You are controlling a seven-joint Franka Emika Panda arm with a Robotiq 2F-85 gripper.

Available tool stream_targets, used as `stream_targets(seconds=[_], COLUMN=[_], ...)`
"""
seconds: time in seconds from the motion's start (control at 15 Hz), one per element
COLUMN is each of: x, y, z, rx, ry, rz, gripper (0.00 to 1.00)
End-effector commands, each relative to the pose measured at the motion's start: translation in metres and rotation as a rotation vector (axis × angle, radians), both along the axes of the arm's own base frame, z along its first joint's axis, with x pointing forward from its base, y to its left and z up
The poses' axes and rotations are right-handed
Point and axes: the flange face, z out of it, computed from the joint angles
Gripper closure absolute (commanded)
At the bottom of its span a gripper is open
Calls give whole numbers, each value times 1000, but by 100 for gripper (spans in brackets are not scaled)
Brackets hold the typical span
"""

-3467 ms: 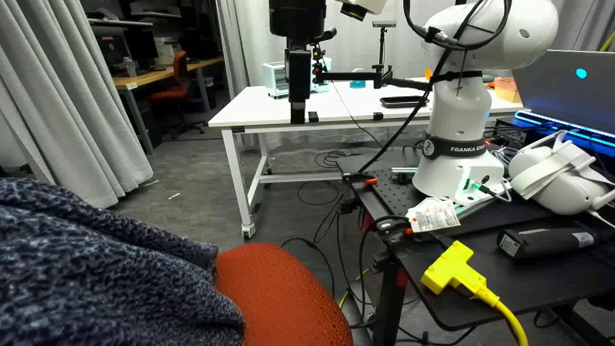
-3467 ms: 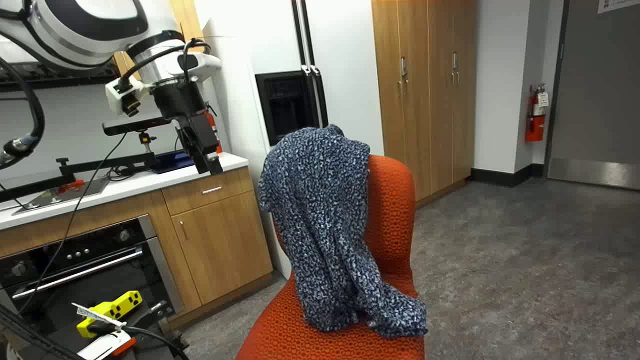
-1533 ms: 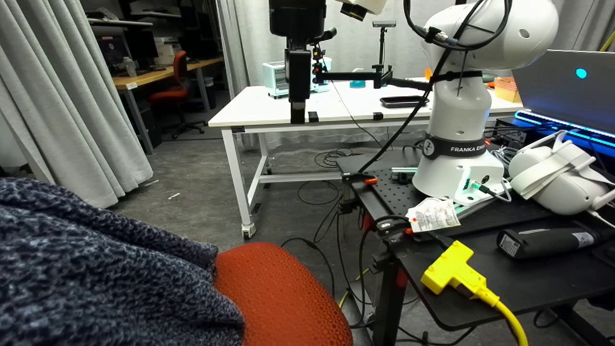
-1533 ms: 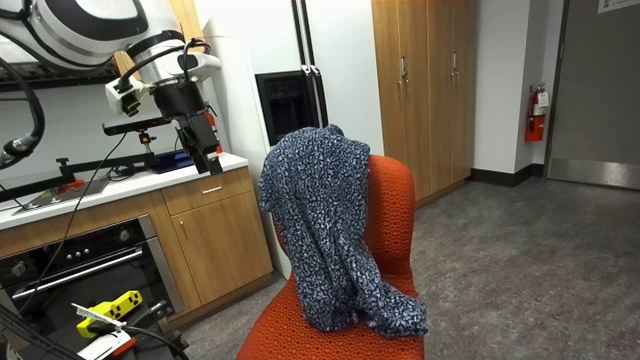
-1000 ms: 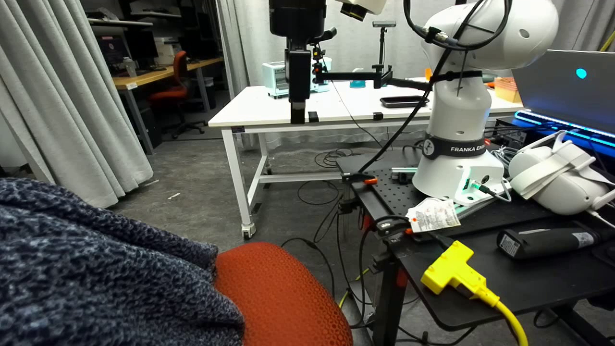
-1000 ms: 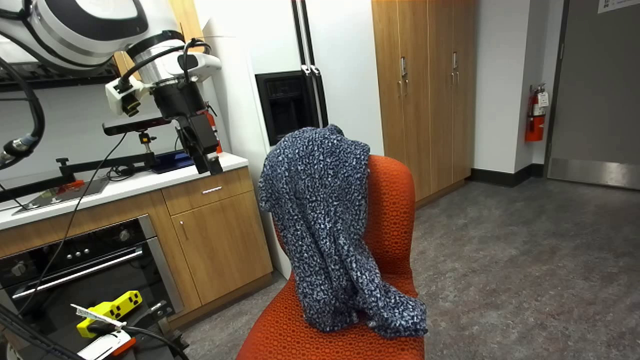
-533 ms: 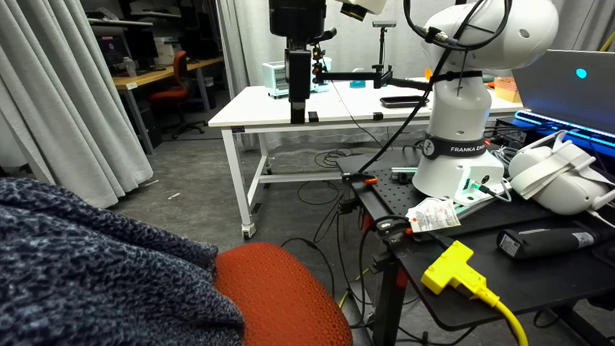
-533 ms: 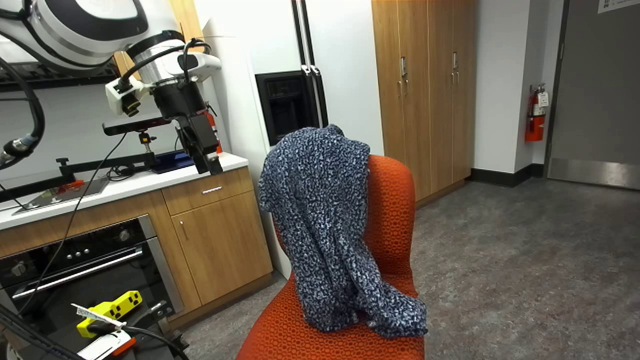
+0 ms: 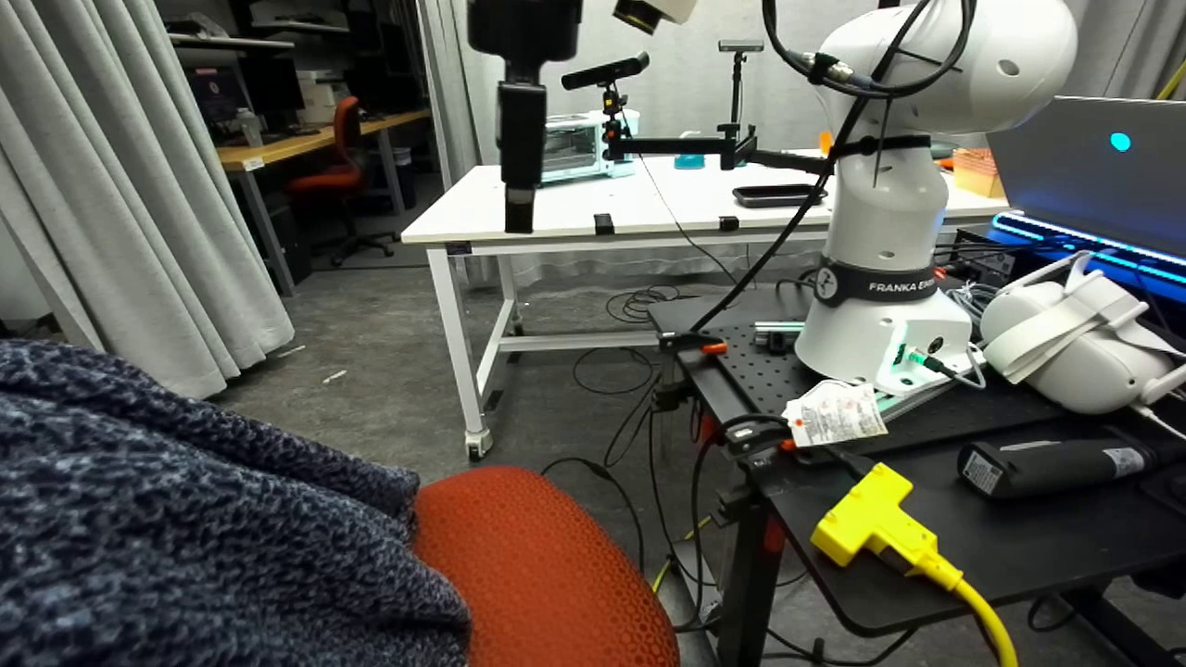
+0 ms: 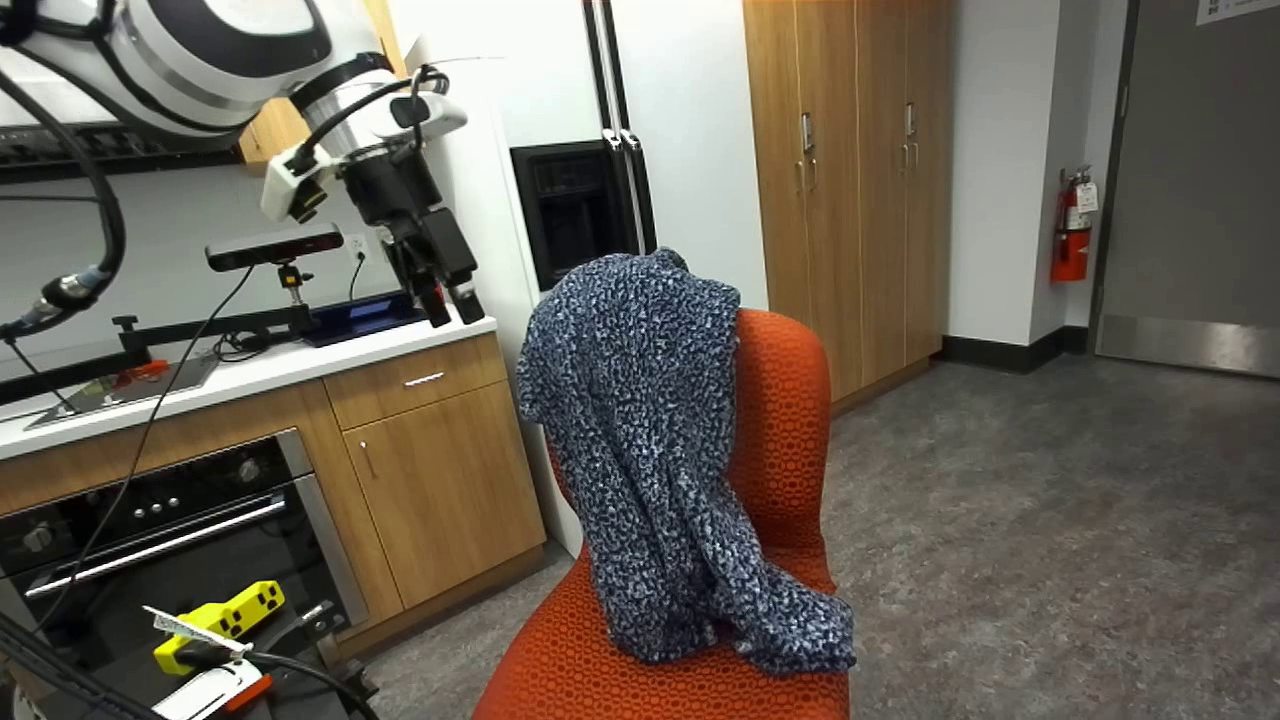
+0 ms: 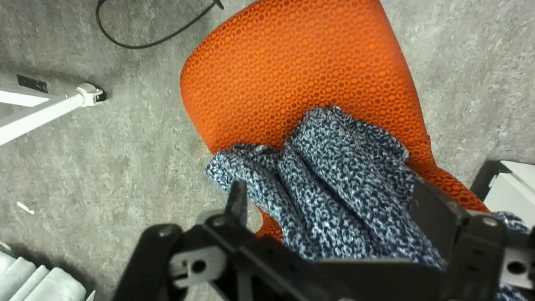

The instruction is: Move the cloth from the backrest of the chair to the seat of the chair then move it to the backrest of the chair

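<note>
The robot arm (image 10: 210,90) has shifted toward the orange-red chair (image 10: 788,480); its fingers (image 11: 237,202) stand wide apart, holding nothing. The mottled blue-grey cloth (image 10: 640,400) remains draped over the backrest (image 10: 785,400), lower end on the seat (image 11: 301,75). Likely step: approach for first grasp, transfer pending.

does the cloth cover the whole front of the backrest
No, in an exterior view part of the orange-red backrest shows bare beside the flecked blue-grey cloth.

grey curtain (image 9: 111,204) | toaster oven (image 9: 584,148) — on white table (image 9: 639,208) | fire extinguisher (image 10: 1072,235) — near door (image 10: 1195,190)
</note>
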Motion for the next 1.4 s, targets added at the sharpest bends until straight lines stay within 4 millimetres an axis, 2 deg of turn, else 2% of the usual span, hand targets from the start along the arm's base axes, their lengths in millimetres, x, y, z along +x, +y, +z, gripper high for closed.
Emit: stream_targets(seconds=[0.0, 0.2, 0.4, 0.73, 0.93, 1.0, 1.33], x=[17, 50, 57, 65, 83, 88, 136], y=[1, 1, 4, 41, 65, 78, 118], z=[0, -9, -12, -7, 6, 17, 50], rx=[3, 14, 13, 21, 19, 13, 0], ry=[-3, 22, 29, 26, -21, -40, -145], rz=[6, 5, 6, 93, 154, 175, 276], gripper=[0, 0, 0, 0, 0, 0, 0])
